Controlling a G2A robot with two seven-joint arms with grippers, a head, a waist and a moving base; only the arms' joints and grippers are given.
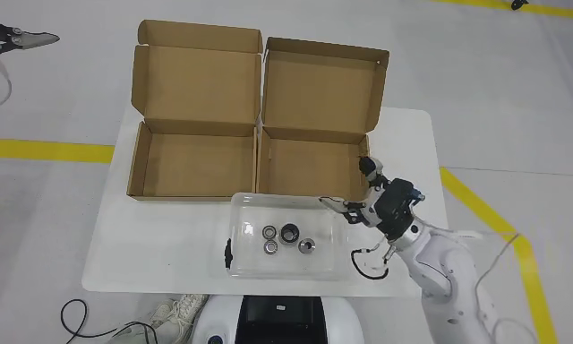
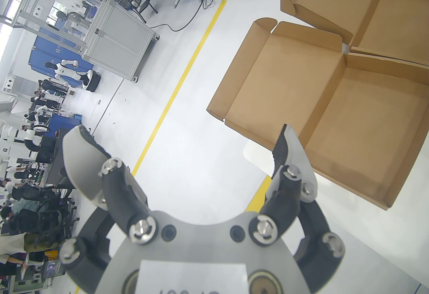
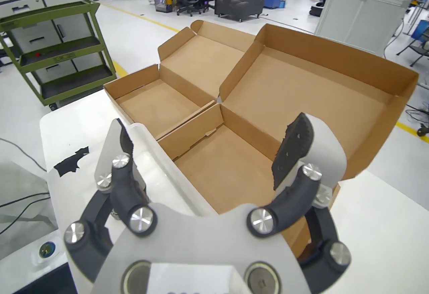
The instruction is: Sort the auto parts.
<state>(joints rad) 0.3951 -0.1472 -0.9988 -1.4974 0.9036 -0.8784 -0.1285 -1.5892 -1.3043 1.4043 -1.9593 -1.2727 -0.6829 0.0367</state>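
Observation:
A clear plastic tray (image 1: 242, 210) at the table's front holds several small auto parts, among them a silver bearing (image 1: 269, 229), a black ring (image 1: 288, 234) and a round metal piece (image 1: 307, 247). Behind it stand two open cardboard boxes, the left box (image 1: 192, 165) and the right box (image 1: 309, 167); both hold nothing. My right gripper (image 1: 349, 188) hangs open by the tray's far right corner, at the right box's front edge, with nothing between its fingers (image 3: 295, 144). My left gripper (image 2: 184, 144) is open and holds nothing, off the table to the far left (image 1: 27, 38), above the floor.
The white table (image 1: 403, 147) has bare room to the right of the boxes and left of the tray. A black scrap (image 1: 227, 253) lies at the tray's left end. Both box lids (image 1: 197, 80) stand open toward the back. A yellow floor line (image 1: 54, 150) runs past the table.

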